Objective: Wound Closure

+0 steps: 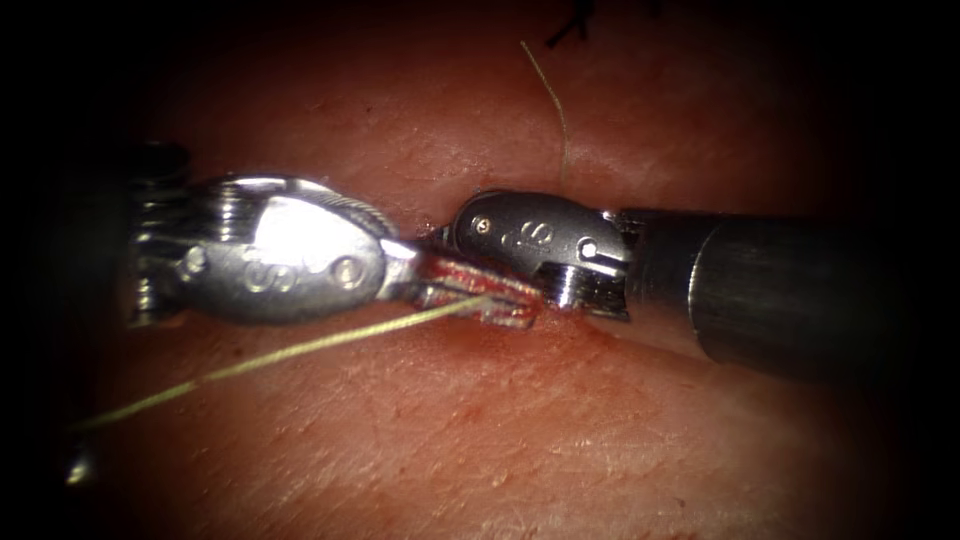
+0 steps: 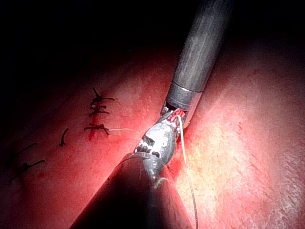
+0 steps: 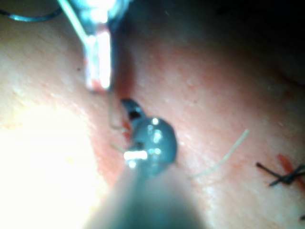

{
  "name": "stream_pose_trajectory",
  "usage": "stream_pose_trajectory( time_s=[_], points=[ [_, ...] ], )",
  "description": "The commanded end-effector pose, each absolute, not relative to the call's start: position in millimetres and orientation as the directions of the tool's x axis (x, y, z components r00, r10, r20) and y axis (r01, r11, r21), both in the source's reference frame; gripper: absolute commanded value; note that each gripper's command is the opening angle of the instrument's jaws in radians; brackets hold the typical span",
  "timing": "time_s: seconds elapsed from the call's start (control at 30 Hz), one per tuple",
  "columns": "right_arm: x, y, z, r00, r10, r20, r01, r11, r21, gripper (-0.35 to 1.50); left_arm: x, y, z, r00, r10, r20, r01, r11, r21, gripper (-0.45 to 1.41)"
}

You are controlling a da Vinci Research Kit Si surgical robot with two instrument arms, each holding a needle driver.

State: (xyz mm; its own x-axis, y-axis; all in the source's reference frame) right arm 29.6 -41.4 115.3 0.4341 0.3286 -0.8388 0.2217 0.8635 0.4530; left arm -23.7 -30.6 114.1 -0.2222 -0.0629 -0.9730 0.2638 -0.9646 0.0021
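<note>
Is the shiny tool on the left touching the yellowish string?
Touching. In the endoscope view the left end effector has its jaws shut on the thread, which runs from between them out to the left over the tissue.

**Three cameras, one meeting point over the cut**

The endoscope looks down from above and in front, very close in on the tissue (image 1: 480, 440), and the left tool (image 1: 480, 292) and right tool (image 1: 445, 232) meet at the middle of its picture, coming in from opposite sides. The left wrist camera looks along its own shaft at the left tool (image 2: 172, 119), near, with the right arm's shaft beyond it and dark stitches (image 2: 97, 114) off to one side. The right wrist camera sits closest of all, looking down its shaft at the right tool (image 3: 131, 109), the left tool (image 3: 97, 62) just beyond. All three share that meeting point and the pale thread (image 1: 300, 350) beside it.
</note>
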Motion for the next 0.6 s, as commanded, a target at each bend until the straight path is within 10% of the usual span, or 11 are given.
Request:
stream_pose_trajectory(
  time_s=[0.03, 0.6],
  points=[
    [29.6, -41.6, 115.6, 0.431, 0.323, -0.843, 0.232, 0.863, 0.449, -0.35, -23.8, -29.9, 114.8, -0.21, -0.061, -0.976, 0.261, -0.965, 0.004, -0.45],
    [26.9, -43.8, 114.2, 0.371, 0.339, -0.864, 0.257, 0.857, 0.447, -0.35, -24.2, -26.3, 124.0, -0.251, -0.085, -0.964, 0.164, -0.985, 0.045, -0.45]
  ],
)
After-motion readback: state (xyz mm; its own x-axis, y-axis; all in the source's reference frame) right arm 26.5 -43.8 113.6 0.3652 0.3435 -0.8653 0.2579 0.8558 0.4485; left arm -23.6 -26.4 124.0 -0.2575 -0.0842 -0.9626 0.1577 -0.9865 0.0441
